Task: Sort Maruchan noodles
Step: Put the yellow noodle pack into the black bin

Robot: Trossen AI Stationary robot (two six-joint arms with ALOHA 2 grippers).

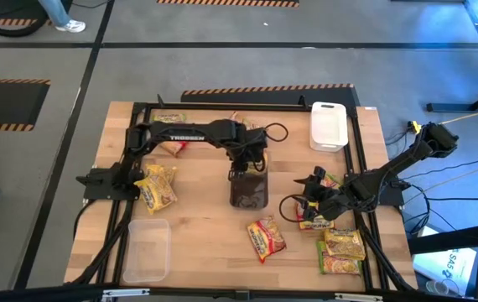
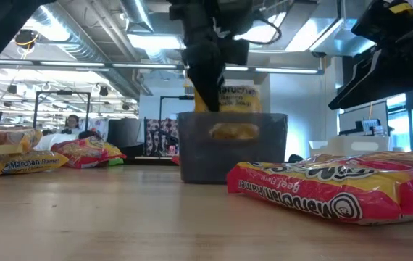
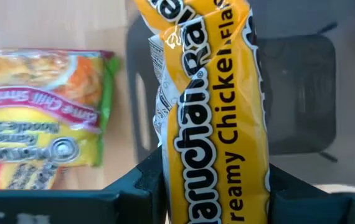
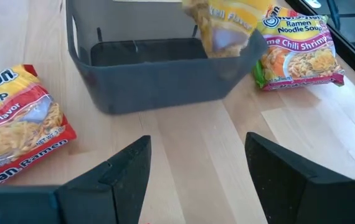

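Note:
My left gripper (image 1: 243, 166) is shut on a yellow Maruchan packet (image 3: 212, 93) above the dark tray (image 1: 249, 193) at the table's middle. The packet hangs into the tray (image 2: 232, 148). My right gripper (image 4: 196, 174) stands open to the right of the tray, nothing between its fingers. A red packet (image 1: 266, 237) lies flat near the front edge. A green-and-pink packet (image 4: 299, 53) lies beside the tray. More packets lie at the left (image 1: 157, 186) and the front right (image 1: 342, 252). My left gripper pinches the yellow packet between its two fingers (image 3: 143, 183) at the packet's upper part (image 3: 215, 186). The fingers come from above, pointing steeply down. The packet hangs upright below them, its lower end (image 2: 232, 130) inside the dark tray; whether it touches the floor I cannot tell.
A clear tray (image 1: 147, 249) stands at the front left and a white tray (image 1: 329, 126) at the far right. Two packets (image 1: 170, 134) lie near the far left edge. Bare wood lies between the dark tray and the clear tray.

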